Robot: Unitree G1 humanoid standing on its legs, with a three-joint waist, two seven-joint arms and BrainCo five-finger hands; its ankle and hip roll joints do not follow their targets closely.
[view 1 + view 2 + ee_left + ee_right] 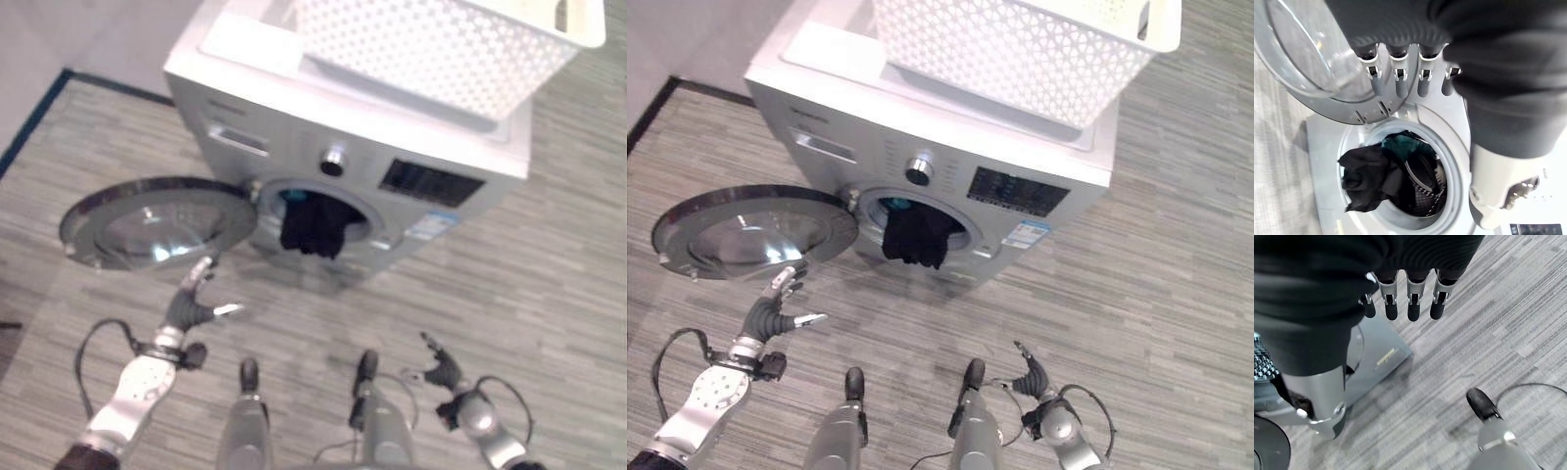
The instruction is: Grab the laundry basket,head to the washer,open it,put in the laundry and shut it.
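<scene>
A dark, soft cloth garment (pixel 313 227) hangs half out of the round drum opening of the silver front-loading washer (pixel 940 166), drooping over the lower lip. It looks limp and light, best pushed in from the hanging end. The round glass washer door (pixel 157 220) stands swung wide to the left, hanging upright on its side hinge. The white perforated plastic laundry basket (pixel 1019 49) sits on the washer's top. The left robot hand (pixel 196 299) hovers near the door's near edge, fingers spread. The right robot hand (pixel 1031 374) hangs low to the right, fingers relaxed and empty.

Right robot hand (pixel 1400 298), straight fingers, above grey striped floor (pixel 1488 323).
</scene>
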